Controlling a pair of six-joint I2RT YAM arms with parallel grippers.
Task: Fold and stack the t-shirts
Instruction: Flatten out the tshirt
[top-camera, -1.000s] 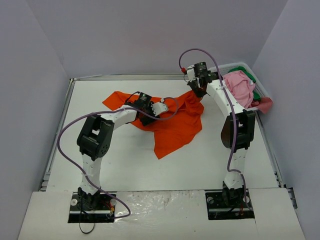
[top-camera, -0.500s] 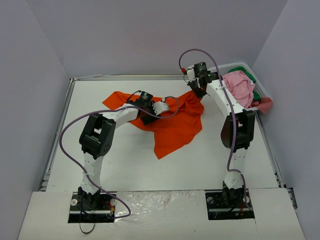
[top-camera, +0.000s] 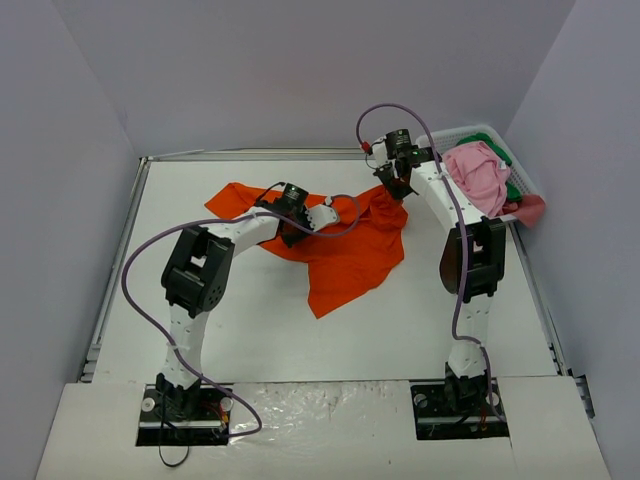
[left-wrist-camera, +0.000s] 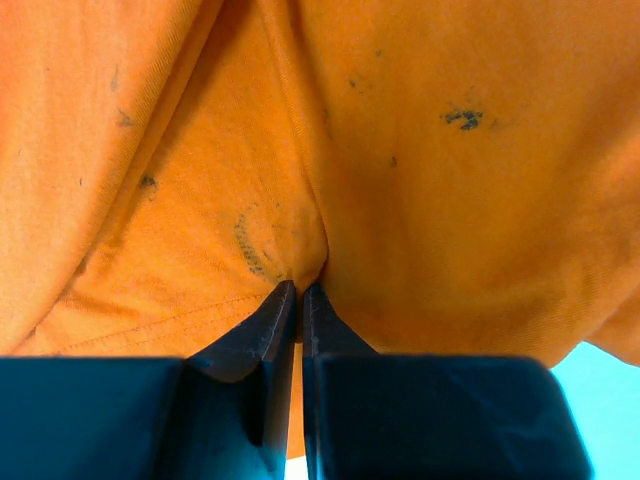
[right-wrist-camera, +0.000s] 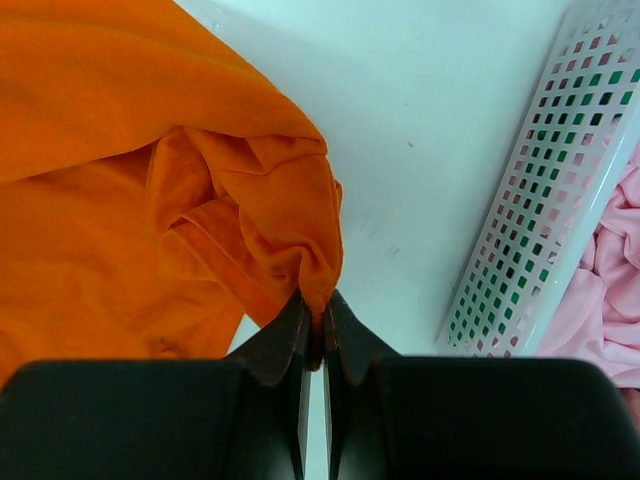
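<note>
**Overhead view.** An orange shirt (top-camera: 345, 250) lies spread and rumpled on the white tabletop (top-camera: 250, 330), between the two arms. One lobe reaches toward the far left and a pointed flap reaches toward the near edge. The left tool (top-camera: 299, 230) rests low on the shirt's left-centre part. The right tool (top-camera: 396, 188) meets the shirt's far right corner, where the cloth rises in a small peak. A white slotted basket (top-camera: 470, 131) stands at the far right corner of the tabletop, just beside the right arm. A pink shirt (top-camera: 478, 178) is heaped in it and spills over its rim. A green shirt (top-camera: 513, 188) shows only as a narrow strip at the basket's right side.

**Left wrist view.** The two dark fingers (left-wrist-camera: 255, 335) are pressed together, tip against tip, nipping a small ridge of orange cloth just above a stitched hem. Creases fan out from the pinch. Tiny dark specks dot the fabric.

**Right wrist view.** The fingers (right-wrist-camera: 275, 340) are likewise closed, clamped on a bunched, folded corner of the orange shirt that hangs in gathered pleats from the tips. Bare tabletop separates this corner from the basket wall at the right. Green shows through the wall's slots, and pink cloth lies beyond it.
</note>
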